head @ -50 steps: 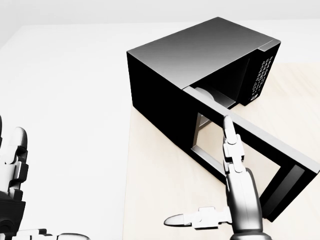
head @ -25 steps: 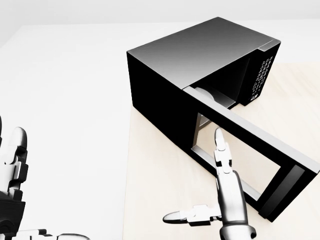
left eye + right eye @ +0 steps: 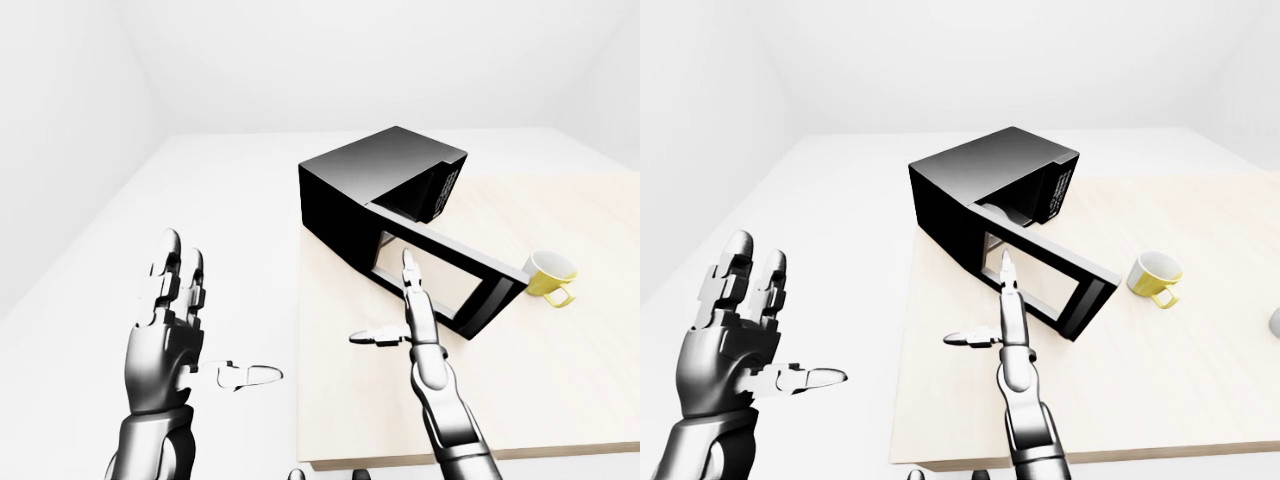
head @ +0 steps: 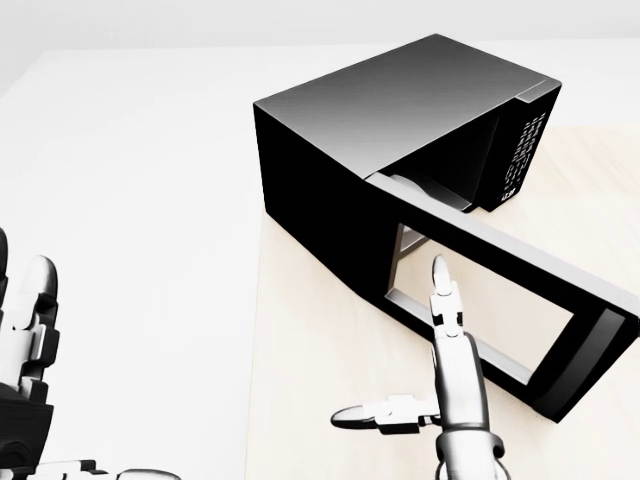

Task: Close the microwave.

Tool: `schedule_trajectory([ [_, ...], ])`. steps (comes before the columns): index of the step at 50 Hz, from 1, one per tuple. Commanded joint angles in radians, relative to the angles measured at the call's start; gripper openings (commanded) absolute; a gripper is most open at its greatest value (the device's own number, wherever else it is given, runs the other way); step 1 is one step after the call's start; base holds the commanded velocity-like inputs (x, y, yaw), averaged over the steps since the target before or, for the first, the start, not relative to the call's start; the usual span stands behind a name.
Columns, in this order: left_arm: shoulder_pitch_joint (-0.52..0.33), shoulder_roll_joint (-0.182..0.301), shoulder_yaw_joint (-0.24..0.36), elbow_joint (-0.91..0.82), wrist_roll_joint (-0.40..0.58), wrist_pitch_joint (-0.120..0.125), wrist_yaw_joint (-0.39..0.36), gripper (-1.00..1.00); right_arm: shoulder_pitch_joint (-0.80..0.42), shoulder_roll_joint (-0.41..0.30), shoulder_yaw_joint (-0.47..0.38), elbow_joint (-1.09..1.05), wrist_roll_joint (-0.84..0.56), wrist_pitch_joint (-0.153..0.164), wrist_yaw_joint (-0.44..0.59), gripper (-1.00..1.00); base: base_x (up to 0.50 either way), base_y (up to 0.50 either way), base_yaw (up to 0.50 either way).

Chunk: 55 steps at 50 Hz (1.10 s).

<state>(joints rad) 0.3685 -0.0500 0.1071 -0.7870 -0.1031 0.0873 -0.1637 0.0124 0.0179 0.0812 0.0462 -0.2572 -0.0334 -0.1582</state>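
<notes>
The black microwave (image 4: 400, 110) stands on a light wooden table (image 3: 1160, 380). Its windowed door (image 4: 520, 262) hangs open, swung out toward the lower right of the head view. My right hand (image 4: 395, 345) is open, its long fingers (image 4: 440, 290) stretched up against the outer face of the door near the window's left part and its thumb out to the left. I cannot tell whether it touches the door. My left hand (image 3: 215, 320) is open and empty, raised off the table's left edge, far from the microwave.
A yellow mug (image 3: 1153, 277) stands on the table to the right of the door's free end. The table's left edge (image 3: 902, 380) runs just left of my right arm. White floor and walls surround the table.
The door's free end has swung a little toward the microwave. My right hand has drawn back down and to the left. The left hand has barely moved.
</notes>
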Motion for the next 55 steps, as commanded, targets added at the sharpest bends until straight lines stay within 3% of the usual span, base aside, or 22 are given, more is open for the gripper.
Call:
schedule_trajectory([
  [1,0.000,0.002,-0.005,0.005,0.003,0.000,0.003,1.00,-0.068,0.001,-0.024,0.083,0.006,-0.012,-0.018,1.00,0.00,0.00,0.00],
  [16,-0.003,0.006,-0.012,0.021,0.008,0.000,0.006,1.00,-0.198,-0.015,-0.064,0.252,0.020,-0.054,-0.056,1.00,0.00,0.00,0.00],
  [37,-0.004,0.006,-0.010,0.022,0.006,0.000,0.006,1.00,-0.435,-0.061,-0.114,0.542,0.059,-0.054,-0.104,1.00,0.00,0.00,0.00],
  [55,-0.005,0.005,-0.006,0.017,0.006,0.000,0.005,1.00,-0.751,-0.092,-0.128,0.903,0.091,-0.054,-0.133,1.00,0.00,0.00,0.00],
])
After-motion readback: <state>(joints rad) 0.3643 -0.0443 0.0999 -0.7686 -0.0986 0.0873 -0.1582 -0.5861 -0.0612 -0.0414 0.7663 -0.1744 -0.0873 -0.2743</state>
